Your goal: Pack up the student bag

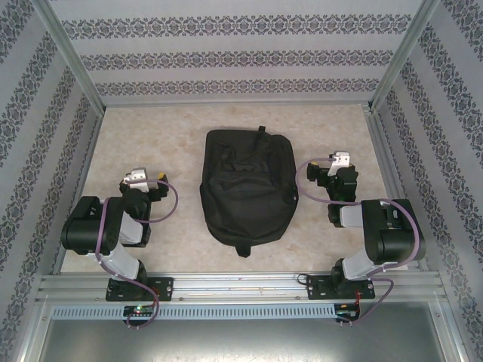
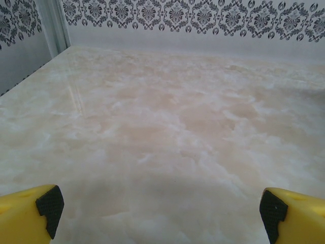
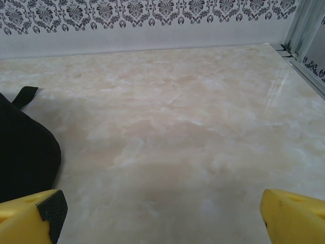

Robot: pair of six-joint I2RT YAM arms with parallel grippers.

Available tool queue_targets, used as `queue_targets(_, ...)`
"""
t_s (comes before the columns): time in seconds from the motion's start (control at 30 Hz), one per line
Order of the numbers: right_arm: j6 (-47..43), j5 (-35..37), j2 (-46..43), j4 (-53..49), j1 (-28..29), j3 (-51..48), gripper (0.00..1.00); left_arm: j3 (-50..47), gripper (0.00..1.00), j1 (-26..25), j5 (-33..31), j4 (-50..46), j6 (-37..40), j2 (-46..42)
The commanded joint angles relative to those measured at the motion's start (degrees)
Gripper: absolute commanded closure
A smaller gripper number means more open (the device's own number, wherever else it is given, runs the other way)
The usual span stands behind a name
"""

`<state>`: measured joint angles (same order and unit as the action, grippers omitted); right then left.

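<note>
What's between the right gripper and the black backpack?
Just bare tabletop between the right gripper and the student bag, shown in the right wrist view.

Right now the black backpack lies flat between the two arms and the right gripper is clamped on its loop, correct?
Not clamped. The student bag lies flat between the arms, but the right wrist view shows the right gripper open over the table, the bag off to its left.
</note>
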<state>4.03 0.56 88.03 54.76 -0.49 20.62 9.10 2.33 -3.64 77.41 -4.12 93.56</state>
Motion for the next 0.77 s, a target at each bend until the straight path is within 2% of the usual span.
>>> queue_targets(0.0, -0.7, 0.4, -0.6, 0.6, 0.4, 0.0, 0.02, -0.8, 0.00, 0.0, -0.2, 4.2, -0.7, -0.2)
queue_targets(0.57, -0.8, 0.4, -0.6, 0.6, 0.3, 0.0, 0.02, 0.0, 0.00, 0.0, -0.2, 4.2, -0.6, 0.4)
queue_targets(0.67, -0.8, 0.4, -0.6, 0.7, 0.4, 0.0, 0.02, 0.6, 0.00, 0.0, 0.1, 1.0, -0.5, -1.0)
queue_targets(0.73, -0.8, 0.3, -0.7, 0.7, 0.3, 0.0, 0.02, -0.8, 0.00, 0.0, 0.3, 4.2, -0.4, -0.1)
